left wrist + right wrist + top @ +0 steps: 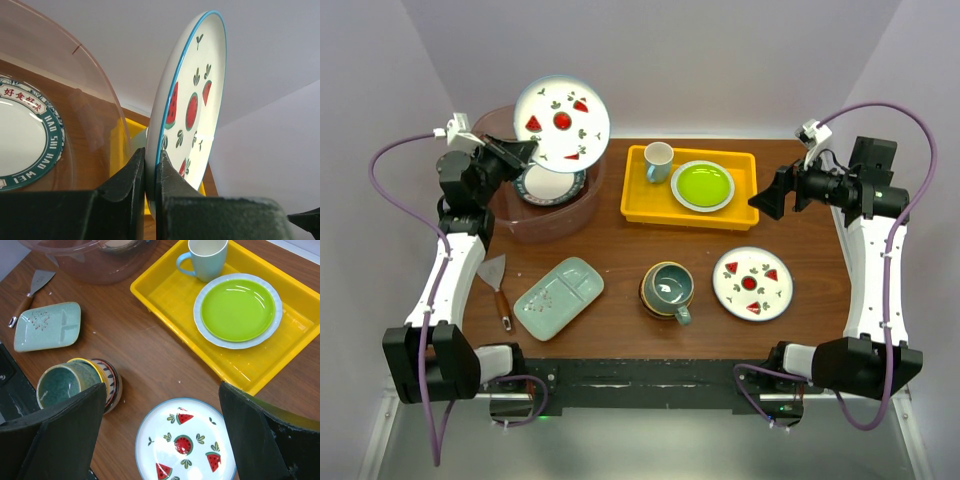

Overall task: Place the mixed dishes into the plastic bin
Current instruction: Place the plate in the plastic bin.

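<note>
Up at the far left corner of the worktop (pixel 620 250), the left gripper (pixel 523 152) is clamped on the rim of a watermelon plate (pixel 562 122), one finger on each face. The plate is held raised and nearly on edge over the far side of the bin (pixel 545 228), its painted face turned towards the top camera. A green-rimmed plate (pixel 552 185) with red characters lies flat on the bin's floor.

The right gripper (pixel 767 195) hangs above the right part of the worktop with its fingers spread wide and nothing between them.

A yellow tray (pixel 655 207) lies along the far edge, just right of the bin, with a cup (pixel 658 160) in its left end and a lime plate (pixel 702 185) beside it.

Along the near edge, from left to right, are a divided tray (pixel 559 297), a mug (pixel 670 288) nested in stacked bowls (pixel 111 382), and a second watermelon plate (pixel 752 283). A spatula (pixel 495 285) lies by the left edge, just left of the divided tray.
</note>
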You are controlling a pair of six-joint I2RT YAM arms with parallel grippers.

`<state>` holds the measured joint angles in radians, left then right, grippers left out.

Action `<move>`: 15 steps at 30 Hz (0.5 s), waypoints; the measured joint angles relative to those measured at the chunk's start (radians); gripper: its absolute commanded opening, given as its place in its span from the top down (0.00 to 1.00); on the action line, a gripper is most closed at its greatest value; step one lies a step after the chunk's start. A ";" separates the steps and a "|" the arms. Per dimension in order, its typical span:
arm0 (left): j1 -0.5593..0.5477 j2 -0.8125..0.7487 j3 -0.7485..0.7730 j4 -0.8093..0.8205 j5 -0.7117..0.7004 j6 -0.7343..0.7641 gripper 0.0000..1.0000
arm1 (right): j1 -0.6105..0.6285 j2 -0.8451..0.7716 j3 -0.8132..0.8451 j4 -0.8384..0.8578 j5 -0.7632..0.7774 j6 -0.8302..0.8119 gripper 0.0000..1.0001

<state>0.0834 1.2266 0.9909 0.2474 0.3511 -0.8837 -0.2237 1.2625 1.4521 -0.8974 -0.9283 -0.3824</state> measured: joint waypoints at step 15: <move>0.009 0.010 0.000 0.000 -0.034 -0.023 1.00 | 0.000 0.001 0.000 0.000 0.002 0.000 0.02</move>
<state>0.0925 1.2366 0.9909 0.2474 0.3172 -0.9062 -0.2237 1.2633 1.4521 -0.8970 -0.9260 -0.3824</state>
